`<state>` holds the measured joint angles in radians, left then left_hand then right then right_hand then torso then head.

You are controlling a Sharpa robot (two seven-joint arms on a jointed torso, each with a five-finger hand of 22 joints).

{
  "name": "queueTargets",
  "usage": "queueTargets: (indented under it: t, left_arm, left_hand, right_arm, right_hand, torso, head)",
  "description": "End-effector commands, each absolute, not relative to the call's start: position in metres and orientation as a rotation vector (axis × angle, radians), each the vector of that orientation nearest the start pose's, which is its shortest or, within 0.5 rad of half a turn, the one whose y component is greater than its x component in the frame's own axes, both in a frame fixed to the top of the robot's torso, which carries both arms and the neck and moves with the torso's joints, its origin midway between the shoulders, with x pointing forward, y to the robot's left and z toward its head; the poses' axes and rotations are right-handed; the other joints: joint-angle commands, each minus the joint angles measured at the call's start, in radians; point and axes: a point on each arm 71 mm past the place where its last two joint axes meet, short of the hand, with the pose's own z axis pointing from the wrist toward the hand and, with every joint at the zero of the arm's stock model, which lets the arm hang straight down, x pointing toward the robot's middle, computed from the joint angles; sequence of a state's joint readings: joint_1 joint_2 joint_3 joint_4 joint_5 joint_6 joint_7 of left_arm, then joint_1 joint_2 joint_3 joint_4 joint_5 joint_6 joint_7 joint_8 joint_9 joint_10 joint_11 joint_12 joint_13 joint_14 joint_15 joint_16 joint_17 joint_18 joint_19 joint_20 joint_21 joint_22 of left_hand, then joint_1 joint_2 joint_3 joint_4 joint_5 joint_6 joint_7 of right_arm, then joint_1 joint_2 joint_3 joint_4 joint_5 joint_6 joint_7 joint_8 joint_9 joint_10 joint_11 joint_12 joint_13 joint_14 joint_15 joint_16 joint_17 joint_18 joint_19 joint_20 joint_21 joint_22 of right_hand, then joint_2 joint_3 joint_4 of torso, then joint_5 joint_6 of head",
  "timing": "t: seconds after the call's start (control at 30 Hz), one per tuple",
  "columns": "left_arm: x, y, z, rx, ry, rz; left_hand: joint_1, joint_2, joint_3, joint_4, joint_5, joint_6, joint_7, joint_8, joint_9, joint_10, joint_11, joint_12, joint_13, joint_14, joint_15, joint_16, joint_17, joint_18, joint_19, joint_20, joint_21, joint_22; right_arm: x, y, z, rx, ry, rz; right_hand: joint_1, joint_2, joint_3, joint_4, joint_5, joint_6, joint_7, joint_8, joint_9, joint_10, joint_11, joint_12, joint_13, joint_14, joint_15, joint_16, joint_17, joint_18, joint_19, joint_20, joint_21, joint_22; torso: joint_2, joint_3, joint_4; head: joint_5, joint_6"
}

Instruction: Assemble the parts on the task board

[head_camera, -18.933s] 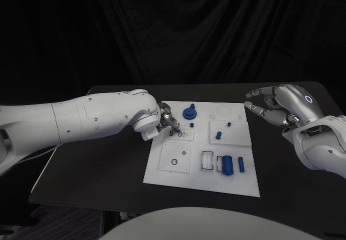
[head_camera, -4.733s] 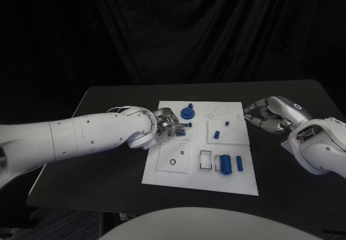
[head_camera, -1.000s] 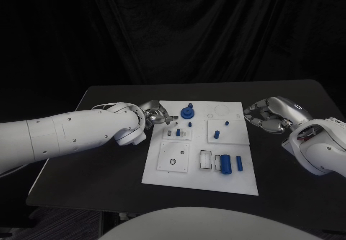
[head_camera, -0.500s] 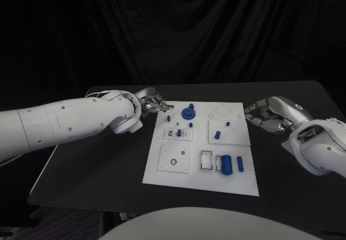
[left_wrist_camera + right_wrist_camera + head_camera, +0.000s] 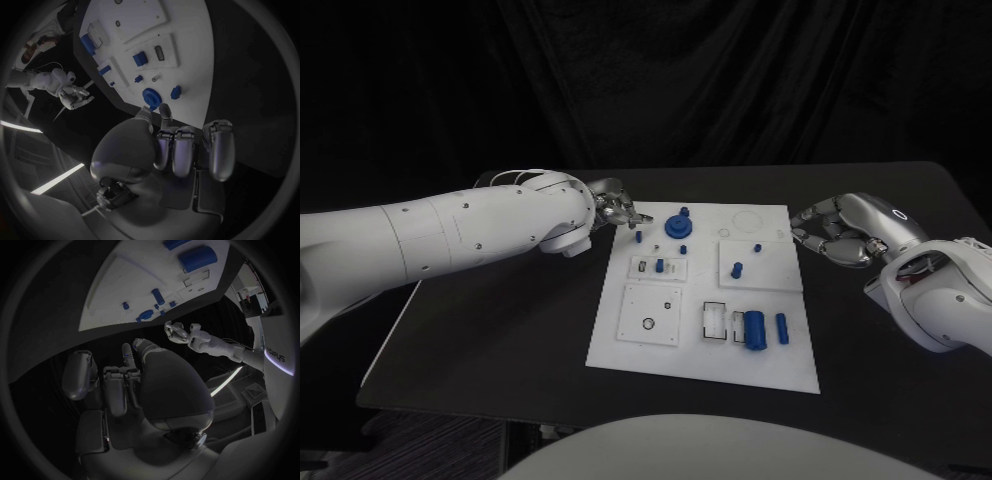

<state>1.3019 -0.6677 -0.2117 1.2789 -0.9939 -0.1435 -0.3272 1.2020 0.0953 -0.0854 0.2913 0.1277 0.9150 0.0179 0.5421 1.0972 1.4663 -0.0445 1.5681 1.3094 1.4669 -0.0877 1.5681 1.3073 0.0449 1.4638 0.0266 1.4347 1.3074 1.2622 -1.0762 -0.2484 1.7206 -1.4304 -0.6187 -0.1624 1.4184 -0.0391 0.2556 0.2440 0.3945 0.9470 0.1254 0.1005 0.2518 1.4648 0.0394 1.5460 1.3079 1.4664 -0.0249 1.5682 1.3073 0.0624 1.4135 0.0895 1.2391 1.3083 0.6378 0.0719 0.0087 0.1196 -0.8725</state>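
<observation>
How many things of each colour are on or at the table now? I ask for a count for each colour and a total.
Blue parts: 9
White task board: 1
Silver hands, the left hand and the right hand: 2
Total: 12

Task board (image 5: pixel 678 345) showing as matt white plastic; parts (image 5: pixel 754 329) looking smooth blue plastic. Table (image 5: pixel 488 330) reading matt black. Hands (image 5: pixel 837 232) gleaming as silvery metal; arms (image 5: pixel 459 235) glossy white.
</observation>
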Motion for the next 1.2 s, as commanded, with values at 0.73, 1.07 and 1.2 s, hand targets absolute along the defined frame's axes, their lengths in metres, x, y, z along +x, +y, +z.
queueTargets:
  t: [0.73, 1.07, 1.2]
  left_arm:
    - [0.539, 0.201, -0.239, -0.258, 2.149, -0.381]
    - [0.539, 0.202, -0.243, -0.257, 2.171, -0.363]
    - [0.539, 0.201, -0.244, -0.257, 2.179, -0.357]
  left_hand:
    - [-0.019, -0.002, -0.019, -0.009, 0.016, -0.008, 0.009, -0.01, 0.014, 0.104, 0.006, 0.003, 0.261, 0.104, 0.002, 0.003, 0.263, -0.001, 0.008, 0.002, -0.024, 0.2]
    - [-0.022, 0.002, -0.024, -0.005, 0.021, -0.023, 0.016, -0.036, 0.006, 0.104, 0.012, 0.003, 0.261, 0.104, 0.007, 0.003, 0.263, 0.003, -0.002, 0.005, -0.041, 0.195]
    - [-0.023, 0.003, -0.024, -0.004, 0.021, -0.024, 0.017, -0.04, 0.005, 0.104, 0.013, 0.003, 0.261, 0.104, 0.007, 0.003, 0.263, 0.004, -0.004, 0.006, -0.044, 0.194]
  right_arm:
    - [0.427, -0.264, -0.197, 0.003, 1.545, 0.566]
    - [0.427, -0.265, -0.197, 0.004, 1.546, 0.564]
    - [0.427, -0.264, -0.197, 0.003, 1.549, 0.564]
  right_hand:
    - [0.005, 0.004, 0.008, -0.003, 0.01, 0.008, 0.0, -0.002, -0.001, 0.083, 0.004, 0.0, 0.229, 0.103, 0.004, 0.0, 0.26, 0.014, 0.0, -0.001, 0.002, 0.15]
    - [0.005, 0.004, 0.008, -0.003, 0.01, 0.008, 0.0, -0.002, -0.001, 0.083, 0.004, 0.0, 0.229, 0.103, 0.004, 0.0, 0.26, 0.014, 0.0, -0.001, 0.002, 0.15]
    - [0.005, 0.004, 0.008, -0.003, 0.01, 0.008, 0.0, -0.002, -0.001, 0.083, 0.004, 0.0, 0.229, 0.103, 0.004, 0.0, 0.26, 0.014, 0.0, -0.001, 0.002, 0.15]
  torso:
    - [-0.001, 0.0008, -0.0003]
    - [-0.001, 0.0003, 0.0003]
    - [-0.001, 0.0001, -0.0002]
  head:
    - [0.001, 0.0]
    - [0.002, 0.0]
    - [0.002, 0.0]
